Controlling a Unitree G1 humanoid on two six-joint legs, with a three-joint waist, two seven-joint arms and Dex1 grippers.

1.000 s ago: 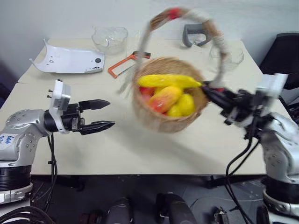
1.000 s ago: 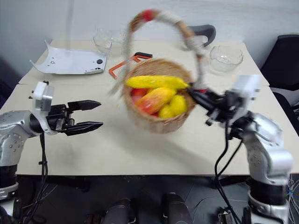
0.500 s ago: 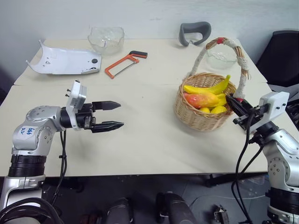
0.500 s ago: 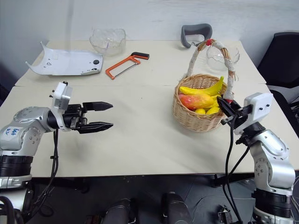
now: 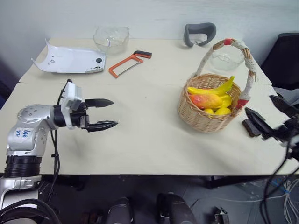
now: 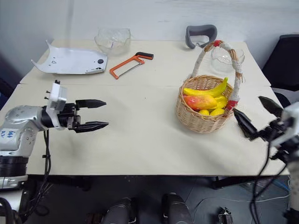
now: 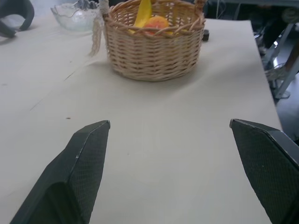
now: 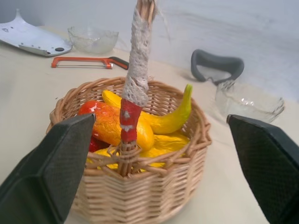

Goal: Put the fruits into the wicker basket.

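Banana (image 5: 212,88) and mango (image 5: 206,100) lie in the wicker basket (image 5: 205,119); both grippers (image 5: 100,114) (image 5: 268,116) gape empty; task looks finished, nothing remains

Silver-grey left arm (image 5: 28,128) with blue handwritten label, white wrist block, black cables, black pincer (image 5: 103,114)

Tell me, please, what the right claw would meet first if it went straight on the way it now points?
Most likely the wicker basket: the open right claw faces its handle's red-banded foot, straight ahead between the fingers.
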